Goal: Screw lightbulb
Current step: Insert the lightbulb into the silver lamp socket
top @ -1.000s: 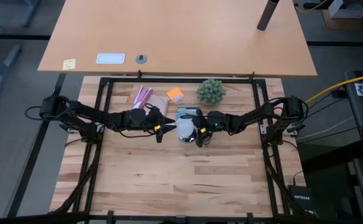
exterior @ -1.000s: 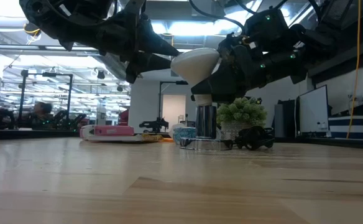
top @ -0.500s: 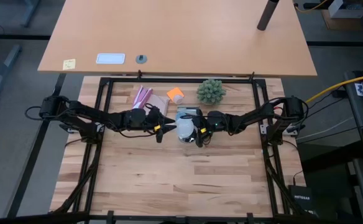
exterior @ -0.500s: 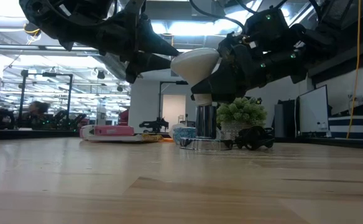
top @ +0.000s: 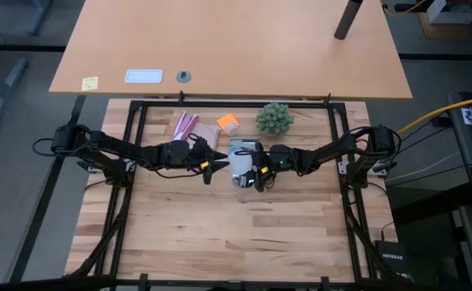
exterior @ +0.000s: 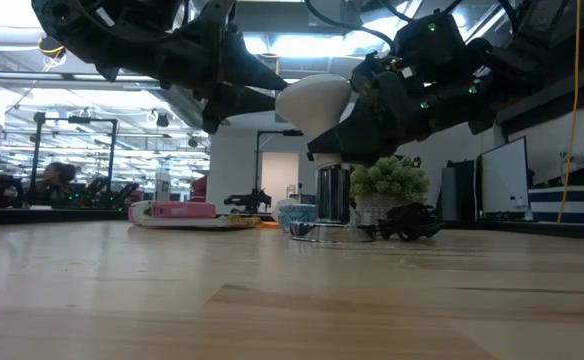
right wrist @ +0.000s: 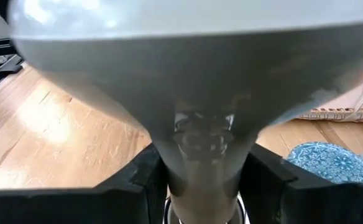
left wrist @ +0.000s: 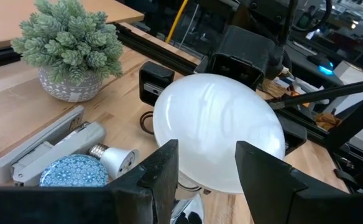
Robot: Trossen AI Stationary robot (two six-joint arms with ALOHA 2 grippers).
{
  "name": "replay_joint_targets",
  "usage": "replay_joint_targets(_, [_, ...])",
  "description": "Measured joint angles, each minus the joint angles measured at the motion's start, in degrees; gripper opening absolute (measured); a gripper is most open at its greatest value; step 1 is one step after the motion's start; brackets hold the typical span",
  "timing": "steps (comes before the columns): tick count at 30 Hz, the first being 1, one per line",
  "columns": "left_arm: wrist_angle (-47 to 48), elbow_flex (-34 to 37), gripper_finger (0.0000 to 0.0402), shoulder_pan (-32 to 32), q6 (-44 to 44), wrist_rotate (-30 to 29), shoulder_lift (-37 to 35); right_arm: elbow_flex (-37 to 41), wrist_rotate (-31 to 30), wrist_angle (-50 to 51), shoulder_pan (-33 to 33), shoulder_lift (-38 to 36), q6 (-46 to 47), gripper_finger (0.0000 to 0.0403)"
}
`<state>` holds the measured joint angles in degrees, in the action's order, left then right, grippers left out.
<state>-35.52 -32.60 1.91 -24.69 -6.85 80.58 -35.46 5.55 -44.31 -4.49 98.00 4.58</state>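
The lightbulb (top: 240, 164), a frosted white globe (exterior: 317, 100), stands tilted over the shiny silver socket (exterior: 334, 195) at the table's middle. The socket's round base rests on the wood. My right gripper (top: 256, 172) reaches in from the table's right and is shut on the bulb below the globe. My left gripper (top: 214, 166) comes from the left. It is open, with its fingertips (left wrist: 164, 163) close before the globe (left wrist: 215, 134). My right gripper pinches the bulb's narrow neck (right wrist: 206, 163) between its two fingers (right wrist: 145, 180), just under the globe. The fingers come nearly level from the table's right and lie across the neck. The neck's lower end meets the socket's mouth (right wrist: 206, 214). Whether my left gripper touches the globe I cannot tell.
A green spiky plant (top: 274, 119) stands behind the socket. An orange object (top: 228, 124) and a pink one (top: 185, 125) lie to the left of the plant. A spare bulb (left wrist: 110, 158) and a blue patterned disc (left wrist: 69, 171) lie by the socket, whose black cord (exterior: 407, 222) runs right.
In the low view my right gripper's fingers lie across the pale neck under the globe, as they did a second ago. Both arms have kept their places.
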Motion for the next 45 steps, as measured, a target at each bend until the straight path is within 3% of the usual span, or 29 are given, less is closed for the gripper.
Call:
replay_joint_targets(8, [-2.99,0.02,0.0150,1.69,2.65,0.44,-0.72,0.00,-0.08,-0.74,-0.02,-1.60,0.09,0.0157])
replay_joint_targets(18, [-1.87,0.02,0.0150,2.76,8.32,0.24,-7.86,-0.04,-0.08,4.41,-0.02,-8.46,-0.54,0.0160])
replay_joint_targets(34, [15.44,0.02,0.0150,2.76,7.41,0.24,-15.34,-0.04,-0.04,28.32,0.02,-21.82,-0.32,0.0158])
replay_joint_targets(45, [21.94,0.00,0.0150,2.76,7.50,0.22,-15.32,-0.04,-0.88,29.49,0.04,-21.53,6.82,0.0161])
